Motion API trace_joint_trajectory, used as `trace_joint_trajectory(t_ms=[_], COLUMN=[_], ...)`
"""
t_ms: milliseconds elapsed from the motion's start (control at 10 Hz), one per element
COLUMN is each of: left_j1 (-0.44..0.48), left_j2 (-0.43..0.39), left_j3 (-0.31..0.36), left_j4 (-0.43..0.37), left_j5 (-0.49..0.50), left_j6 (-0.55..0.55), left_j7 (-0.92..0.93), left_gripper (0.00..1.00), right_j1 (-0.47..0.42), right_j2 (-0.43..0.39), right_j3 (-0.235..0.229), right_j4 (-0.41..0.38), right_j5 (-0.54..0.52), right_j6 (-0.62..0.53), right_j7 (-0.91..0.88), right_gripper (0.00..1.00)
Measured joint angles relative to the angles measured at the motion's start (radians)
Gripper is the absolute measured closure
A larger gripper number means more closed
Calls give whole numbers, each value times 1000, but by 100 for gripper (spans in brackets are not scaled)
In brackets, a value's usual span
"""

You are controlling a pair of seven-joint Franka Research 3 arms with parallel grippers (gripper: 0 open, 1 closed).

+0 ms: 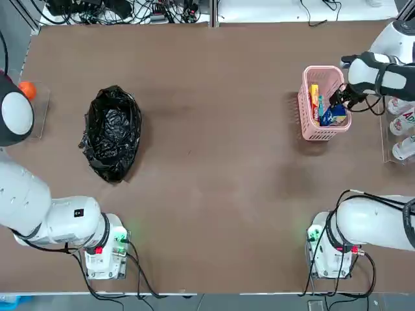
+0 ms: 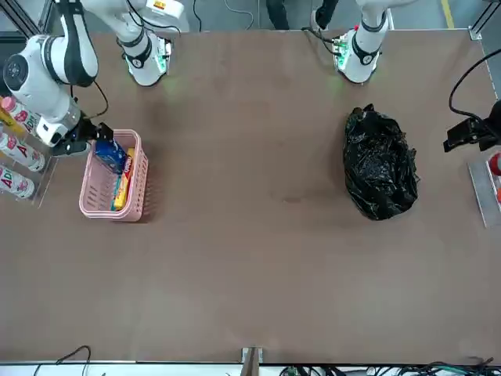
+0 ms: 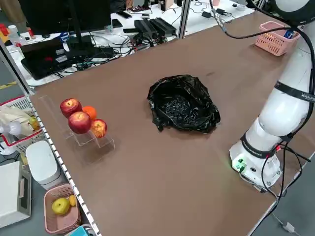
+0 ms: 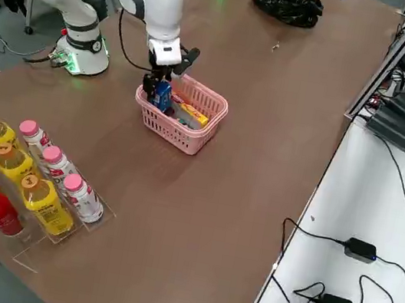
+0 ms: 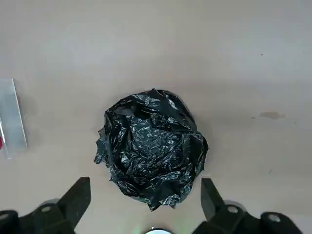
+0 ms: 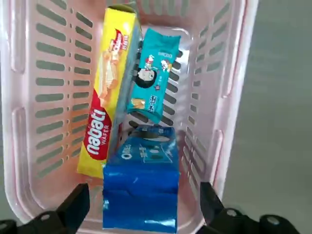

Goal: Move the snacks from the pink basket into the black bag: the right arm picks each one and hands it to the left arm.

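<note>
Brown table (image 1: 214, 162) fills the whole scene, with cables and power bricks along the far edge, so nothing fancy going on around it.

All three snacks are in the pink basket (image 1: 310, 116) on the robot's right side: the blue packet (image 6: 140, 195) sits nearest the right arm's fingers, the yellow wafer packet (image 6: 109, 117) leans along one wall, and the teal packet (image 6: 153, 80) lies just beside it, touching the blue one's top edge. So this looks like the very first pick, nothing handed over yet.

The right end effector (image 6: 141, 214) hangs right over the basket with its fingers spread wide on either side of the blue packet, gripping nothing. The arm reaches out from its base and bends down over the basket's edge. Next move, by the look of it: drop a bit lower, squeeze the blue packet, lift it clear of the lattice walls without dragging the other two along.

The black bag (image 1: 111, 133) sits well apart on the left side, crumpled but open at the top, which could make the drop easier later.

The left end effector (image 5: 146, 207) hovers above the bag, fingers spread and empty, waiting for the handover.
</note>
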Motion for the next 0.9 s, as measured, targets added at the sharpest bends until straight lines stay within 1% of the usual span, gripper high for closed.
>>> trace_joint_trajectory(t_ms=[400, 700, 900], left_j1=[-1, -1, 0], left_j2=[0, 0, 0], left_j3=[0, -1, 0], left_j4=[0, 0, 0], left_j5=[0, 0, 0], left_j6=[0, 0, 0], left_j7=[0, 0, 0], left_gripper=[0, 0, 0], right_j1=[7, 8, 8], right_j2=[25, 34, 34], right_j3=[0, 0, 0], right_j4=[-1, -29, -33], right_j5=[9, 10, 10], right_j6=[31, 79, 84], right_j7=[0, -1, -2], right_gripper=[0, 0, 0])
